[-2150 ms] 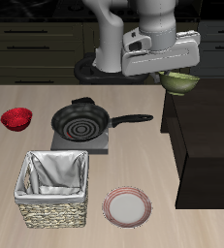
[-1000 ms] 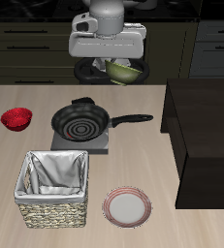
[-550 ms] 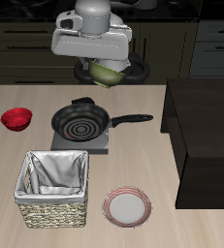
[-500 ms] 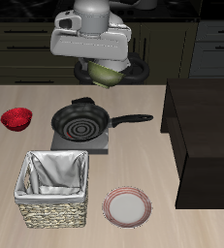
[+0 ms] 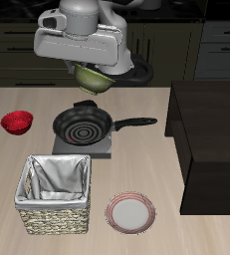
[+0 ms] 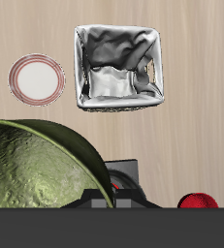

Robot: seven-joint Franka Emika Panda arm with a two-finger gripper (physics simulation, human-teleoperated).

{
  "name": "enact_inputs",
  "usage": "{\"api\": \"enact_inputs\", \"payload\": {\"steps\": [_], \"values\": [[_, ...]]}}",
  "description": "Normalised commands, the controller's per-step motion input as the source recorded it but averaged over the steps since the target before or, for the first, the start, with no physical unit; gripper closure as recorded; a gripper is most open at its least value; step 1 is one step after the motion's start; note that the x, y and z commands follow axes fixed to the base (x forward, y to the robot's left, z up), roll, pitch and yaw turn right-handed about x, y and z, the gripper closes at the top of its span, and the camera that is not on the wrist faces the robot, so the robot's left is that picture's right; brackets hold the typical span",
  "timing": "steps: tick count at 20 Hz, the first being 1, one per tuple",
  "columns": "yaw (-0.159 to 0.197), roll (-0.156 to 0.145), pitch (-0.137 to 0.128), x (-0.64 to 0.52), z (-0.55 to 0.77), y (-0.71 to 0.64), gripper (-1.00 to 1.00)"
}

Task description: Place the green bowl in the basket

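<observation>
Bowl (image 5: 92, 76) hangs high over the counter's back edge, gripped in the gripper (image 5: 90, 72)'s clenched jaws above the pan (image 5: 83, 127). Best carry it forward, level, toward the basket (image 5: 55, 193) near the front edge, centring over the lining before lowering.

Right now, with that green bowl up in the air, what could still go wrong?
The green bowl hangs from the gripper above the frying pan, well short of the basket. If the grip slips, it would likely land on the pan. Released early, it could also miss the basket and hit the plate beside it.
</observation>
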Motion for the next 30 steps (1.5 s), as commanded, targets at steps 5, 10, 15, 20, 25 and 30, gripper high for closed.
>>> {"api": "enact_inputs", "payload": {"steps": [5,10,15,20,25,30], "values": [[0.004,0.003,-0.002,0.33,0.06,-0.31,1.00],[0.008,0.019,0.001,0.28,0.08,-0.24,1.00],[0.010,-0.006,-0.007,0.22,0.07,-0.30,1.00],[0.033,0.056,0.003,0.22,0.00,-0.15,1.00],[0.006,0.039,-0.011,0.14,0.09,-0.02,1.00],[0.022,0.052,-0.012,0.18,0.09,0.06,1.00]]}}
